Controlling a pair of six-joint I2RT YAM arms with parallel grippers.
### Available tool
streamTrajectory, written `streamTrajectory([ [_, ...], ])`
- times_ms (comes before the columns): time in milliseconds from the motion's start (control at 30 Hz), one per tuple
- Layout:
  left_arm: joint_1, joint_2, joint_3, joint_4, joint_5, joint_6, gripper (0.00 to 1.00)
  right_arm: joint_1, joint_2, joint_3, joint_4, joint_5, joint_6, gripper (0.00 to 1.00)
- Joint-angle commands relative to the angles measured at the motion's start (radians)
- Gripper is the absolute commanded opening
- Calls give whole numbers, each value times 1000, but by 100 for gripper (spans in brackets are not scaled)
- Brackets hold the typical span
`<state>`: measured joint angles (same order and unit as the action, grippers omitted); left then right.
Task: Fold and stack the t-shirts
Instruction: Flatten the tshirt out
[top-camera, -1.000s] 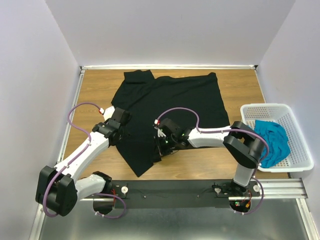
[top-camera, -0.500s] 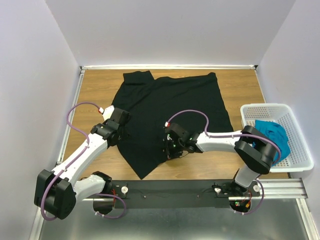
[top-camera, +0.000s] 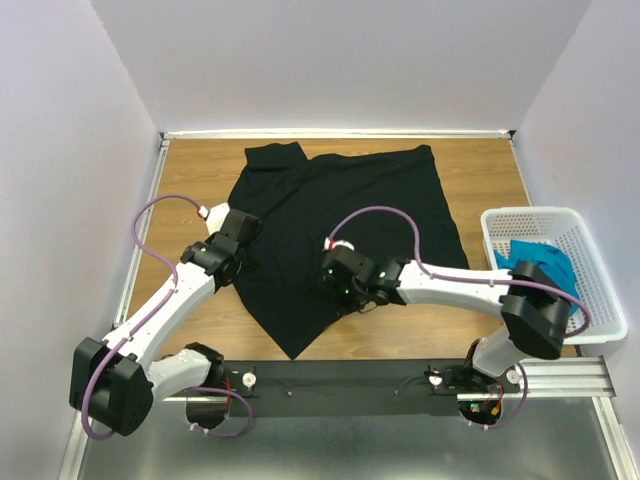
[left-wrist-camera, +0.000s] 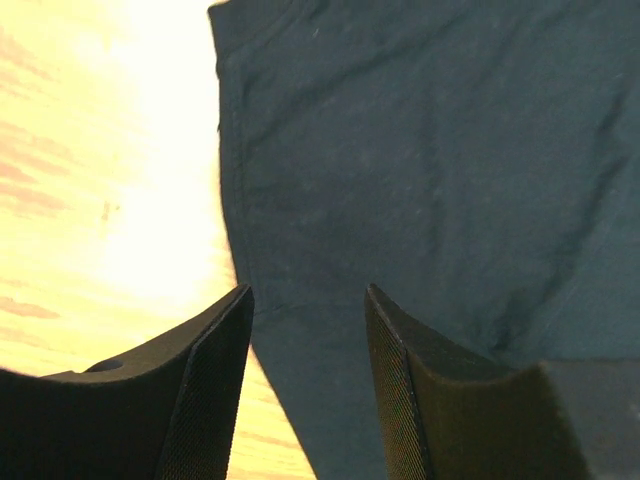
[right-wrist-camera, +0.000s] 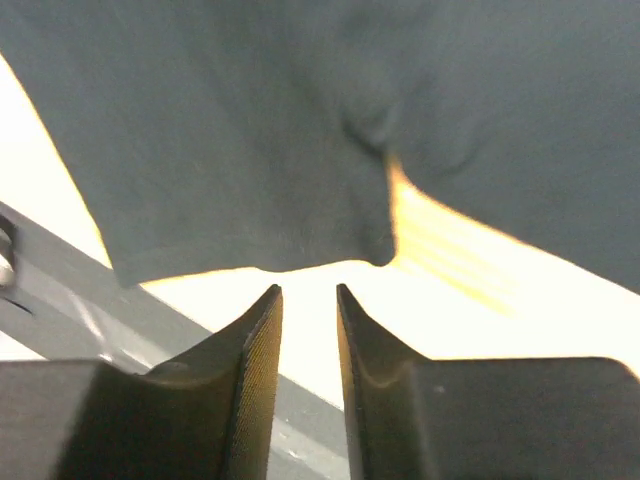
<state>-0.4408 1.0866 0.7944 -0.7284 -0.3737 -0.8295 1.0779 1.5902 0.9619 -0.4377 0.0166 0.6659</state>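
The black t-shirt lies spread on the wooden table, its lower corner pointing at the front rail. My left gripper hangs open over the shirt's left edge; in the left wrist view its jaws straddle the hem of the black cloth with nothing between them. My right gripper is at the shirt's lower hem, jaws slightly apart and empty, just short of the black hem. The teal t-shirt lies crumpled in the basket.
The white lattice basket stands at the right edge of the table. The black front rail runs along the near edge. White walls close in the back and both sides. Bare wood shows left of the shirt.
My right gripper has moved right and a little back along the shirt's lower hem, its elbow swinging out to the right. The shirt's lower corner has shifted slightly right. My left gripper has risen slightly.
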Motion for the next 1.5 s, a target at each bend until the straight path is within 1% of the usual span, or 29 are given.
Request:
streamTrajectory([
  [0,-6,71,72,61,-31,68,59,-73,-88,58,-97,175,-61,44],
  [67,-4,135,89,87,-40,82,59,-123,-102,46,-110,197,-95,50],
  [100,-4,162,100,108,-44,95,60,-184,-116,37,-117,189,-107,56],
  [167,-4,250,130,125,-42,95,61,-249,-131,2,-122,186,-130,60],
  [200,-1,283,140,142,-33,95,61,-283,-145,-11,-122,181,-137,64],
  [233,1,315,150,150,-22,92,61,-344,-150,-18,-122,180,-146,65],
  [267,7,379,172,150,-21,66,61,-373,-151,-29,-122,177,-166,67],
  [300,10,409,181,147,-13,55,62,-416,-145,-28,-125,171,-179,70],
  [433,17,548,209,155,-42,-11,61,-466,-118,-20,-127,152,-224,79],
  [467,17,549,210,155,-47,-11,61,-467,-108,-20,-127,161,-224,81],
  [567,27,637,203,147,-34,-26,61,-486,-60,-35,-127,186,-235,85],
  [633,33,657,192,124,-28,-29,61,-493,-39,-51,-127,174,-233,86],
  [733,43,659,149,87,-36,-31,61,-495,5,-74,-125,117,-258,86],
  [767,57,648,111,86,-31,-30,61,-495,14,-95,-127,97,-253,86],
  [800,65,624,88,89,-21,-20,61,-493,20,-109,-130,45,-252,86],
  [867,89,593,37,83,13,9,61,-495,19,-136,-145,2,-227,86],
  [900,115,554,23,74,18,16,61,-495,17,-162,-162,-12,-207,86],
  [933,129,533,14,69,25,27,61,-495,14,-173,-173,-70,-195,86],
  [967,152,492,0,64,28,42,61,-495,10,-186,-182,-89,-184,86],
  [1133,168,409,3,14,87,79,61,-493,-32,-242,-286,-203,-138,86],
  [1200,169,368,2,-15,91,89,61,-493,-77,-253,-337,-239,-137,86],
  [1300,201,323,21,-11,110,125,62,-495,-122,-198,-389,-225,-147,87],
  [1333,220,323,43,-9,111,125,65,-495,-116,-163,-400,-207,-160,88],
  [1367,256,326,70,-8,110,148,65,-506,-101,-67,-412,-151,-173,88],
  [1400,279,341,139,-3,102,170,68,-539,-61,-20,-429,-98,-202,88],
  [1467,292,372,216,12,85,190,68,-590,-7,122,-427,-72,-232,88],
])
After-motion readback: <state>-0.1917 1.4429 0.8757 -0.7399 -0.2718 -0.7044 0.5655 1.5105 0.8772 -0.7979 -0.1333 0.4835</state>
